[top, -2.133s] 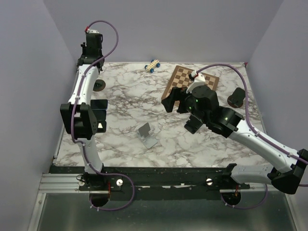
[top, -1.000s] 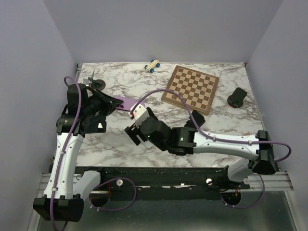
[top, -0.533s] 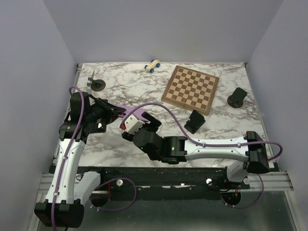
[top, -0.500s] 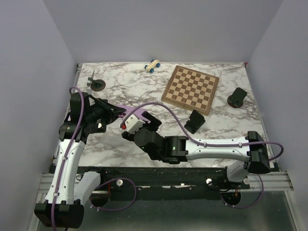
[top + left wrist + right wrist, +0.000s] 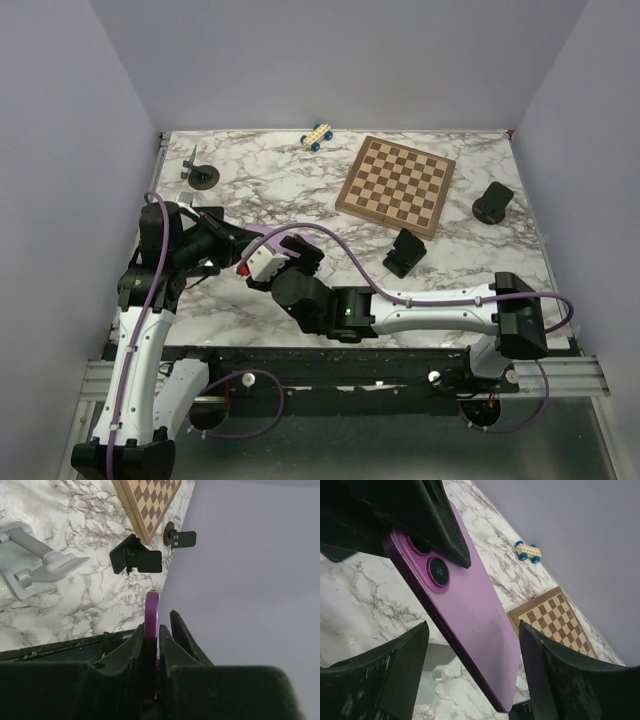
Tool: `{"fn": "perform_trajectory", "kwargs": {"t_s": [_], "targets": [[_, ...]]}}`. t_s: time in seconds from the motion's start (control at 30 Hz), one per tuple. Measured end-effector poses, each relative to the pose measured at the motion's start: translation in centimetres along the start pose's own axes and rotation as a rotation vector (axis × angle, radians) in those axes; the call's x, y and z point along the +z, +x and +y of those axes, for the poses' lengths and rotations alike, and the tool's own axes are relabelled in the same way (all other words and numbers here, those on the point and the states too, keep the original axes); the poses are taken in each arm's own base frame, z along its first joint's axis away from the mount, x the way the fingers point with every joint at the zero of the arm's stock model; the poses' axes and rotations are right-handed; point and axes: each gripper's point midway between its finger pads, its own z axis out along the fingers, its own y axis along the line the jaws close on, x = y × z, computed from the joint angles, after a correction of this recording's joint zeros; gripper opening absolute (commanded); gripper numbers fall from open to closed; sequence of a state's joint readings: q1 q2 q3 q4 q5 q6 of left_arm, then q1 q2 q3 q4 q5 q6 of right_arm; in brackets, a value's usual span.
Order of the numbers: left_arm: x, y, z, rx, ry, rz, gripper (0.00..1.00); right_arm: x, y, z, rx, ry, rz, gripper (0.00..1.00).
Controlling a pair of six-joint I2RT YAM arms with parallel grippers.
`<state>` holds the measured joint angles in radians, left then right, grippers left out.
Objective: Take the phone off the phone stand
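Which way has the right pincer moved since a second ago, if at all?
Yes. In the top view the right pincer has slid left and slightly nearer the arm bases, ending farther from the chessboard.

The marble bench (image 5: pixel 270 190) carries a chessboard (image 5: pixel 400 187) at far right, a toy car (image 5: pixel 317 136) at the far edge, a small disc stand (image 5: pixel 200 173) far left, a black holder (image 5: pixel 404 252) near the chessboard, another holder (image 5: pixel 491 203) by the right edge, and a grey stand (image 5: pixel 35 555).
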<state>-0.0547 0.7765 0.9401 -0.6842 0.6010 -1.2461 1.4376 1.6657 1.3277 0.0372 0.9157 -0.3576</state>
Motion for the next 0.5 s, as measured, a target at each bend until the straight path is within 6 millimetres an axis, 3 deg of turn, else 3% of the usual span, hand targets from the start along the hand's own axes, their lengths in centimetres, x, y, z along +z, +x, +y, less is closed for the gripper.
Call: {"fn": "perform_trajectory", "kwargs": {"t_s": [0.23,0.33,0.4,0.43,0.5], "targets": [[-0.7,0.6,-0.1,0.005,0.024,-0.005,0.00,0.8,0.8,-1.0,-0.089,0.110,-0.003,0.42],[-0.7,0.7,-0.1,-0.010,0.030,0.000,0.00,0.9,0.8,-1.1,-0.128,0.121,-0.006,0.19],[-0.8,0.7,-0.2,-0.028,0.032,0.001,0.00,0.9,1.2,-1.0,-0.196,0.117,0.006,0.09],[-0.8,0.8,-0.1,-0.031,0.031,0.000,0.09,0.9,1.6,-0.6,-0.241,0.108,0.010,0.03],[-0.6,1.0,0.4,-0.040,0.019,0.004,0.49,0.8,2.0,-0.3,-0.300,0.096,0.013,0.01]]}}
